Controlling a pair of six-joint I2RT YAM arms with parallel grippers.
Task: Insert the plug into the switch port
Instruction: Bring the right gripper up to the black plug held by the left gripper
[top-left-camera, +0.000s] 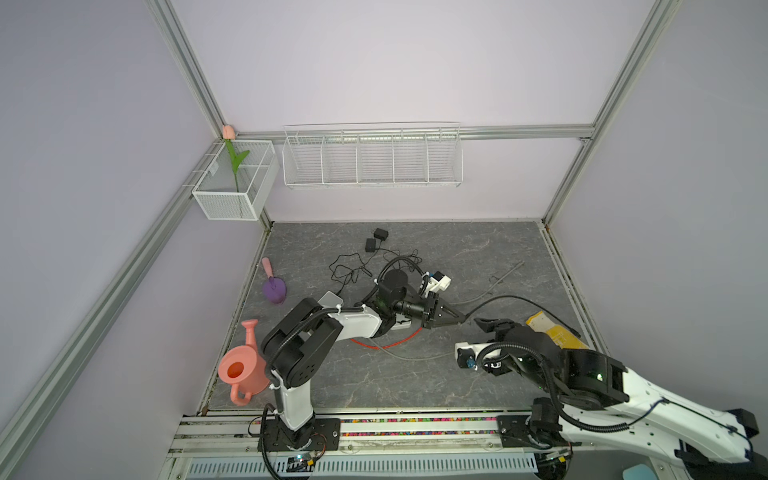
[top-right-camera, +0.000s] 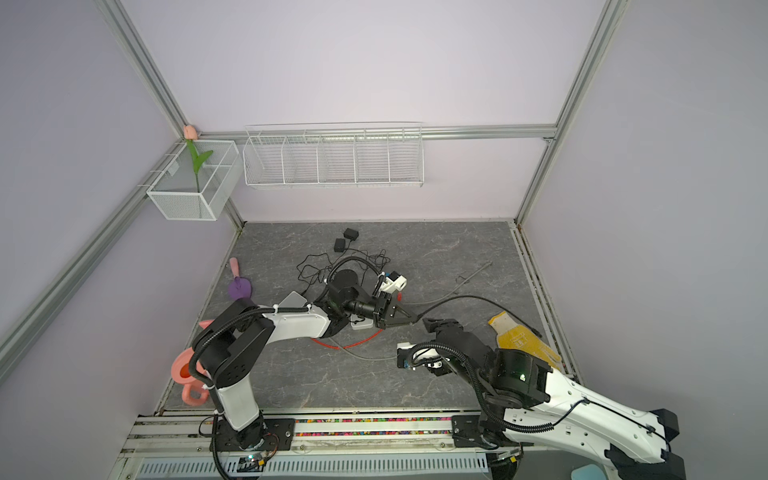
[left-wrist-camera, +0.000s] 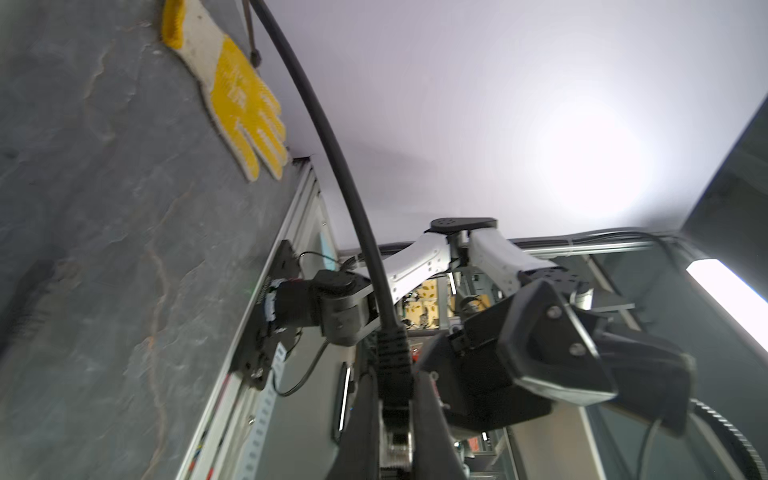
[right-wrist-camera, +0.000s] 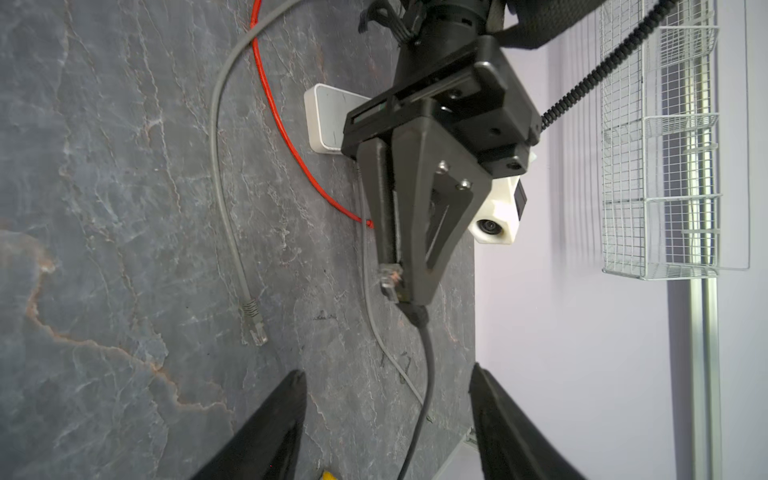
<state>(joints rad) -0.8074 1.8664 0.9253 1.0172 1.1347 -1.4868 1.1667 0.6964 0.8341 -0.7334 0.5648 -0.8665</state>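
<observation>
I have the plug (right-wrist-camera: 390, 282) pinched in the left tool (right-wrist-camera: 409, 291), whose fingers are drawn narrow around it; only the clear nose shows beside the black fingers, and the moulded boot sticks out just past the tips. The plug hangs over the middle of the desk (top-left-camera: 457, 257), clear of it as far as I can judge; its black cable (top-left-camera: 498, 298) runs off from the tips toward the right side.

The relation I am watching is this: the plug's long axis lies along the left tool's fingers, nose turned back toward that tool's own wrist, cable leaving forward; the switch (right-wrist-camera: 328, 120), a flat white box, lies on the desk behind the left tool, partly beneath its wrist; so the nose points roughly toward the switch, but the tool's own body stands between them; I cannot see the port face in any view.

The right tool (top-left-camera: 482, 325) stands wide and holds nothing, its tips facing the left tool's tips and just beside them; in the right wrist view the cable shows between its spread fingers (right-wrist-camera: 291, 399). The right arm is nearer the boot and cable, the left nearer the switch; I judge a hand-over is the step in hand, the right tool taking the boot so the nose comes free.

A grey cable (right-wrist-camera: 212, 124) with its own plug and a red cable (right-wrist-camera: 357, 217) lie loose near the switch; I must not confuse them with mine.
</observation>
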